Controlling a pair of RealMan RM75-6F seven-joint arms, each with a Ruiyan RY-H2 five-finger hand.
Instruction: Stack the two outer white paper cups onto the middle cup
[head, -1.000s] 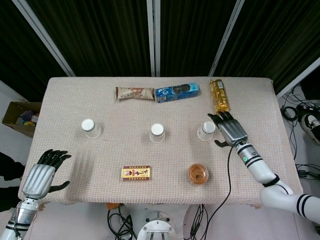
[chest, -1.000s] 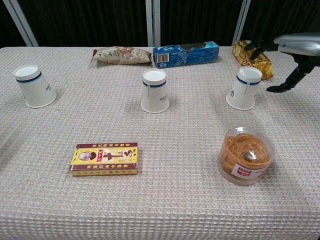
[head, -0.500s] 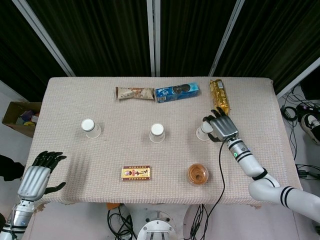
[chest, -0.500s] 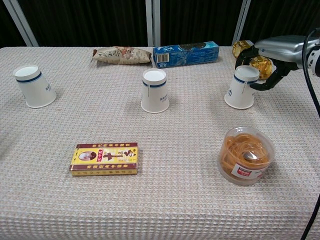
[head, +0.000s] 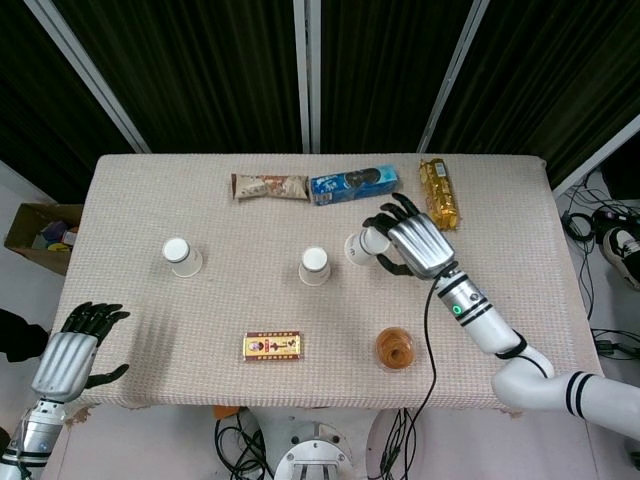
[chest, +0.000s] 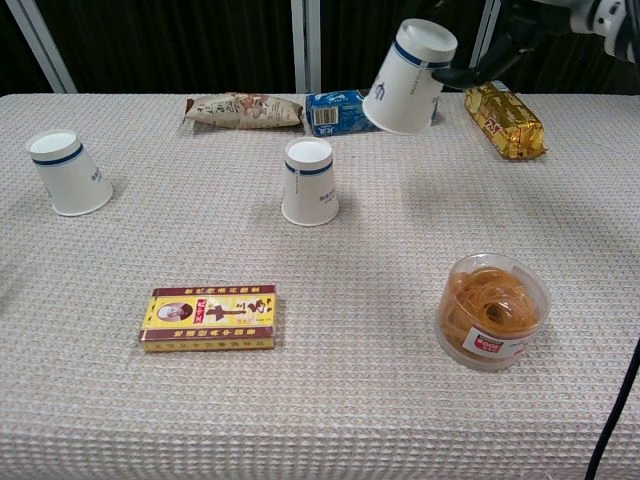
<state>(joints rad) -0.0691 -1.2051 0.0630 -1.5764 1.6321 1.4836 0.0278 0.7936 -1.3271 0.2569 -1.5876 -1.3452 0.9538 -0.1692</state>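
One lifted cup (chest: 409, 77), held in the right hand's (head: 415, 240) fingers, hangs beside the middle cup (chest: 310, 181); left hand's (head: 72, 352) fingers spread.

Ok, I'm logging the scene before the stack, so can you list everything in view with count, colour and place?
held cup: one, white with blue band, lifted, tilted, right of the middle
middle cup: one, white, table centre
left cup: one, white, left side
snack bag: one, brown, far edge
biscuit box: one, blue, far edge
gold packet: one, far right
flat box: one, yellow and red, near left
rubber band tub: one, clear, near right
cardboard box: one, floor, left
left hand: near left corner, holding nothing
right hand: holds the lifted cup
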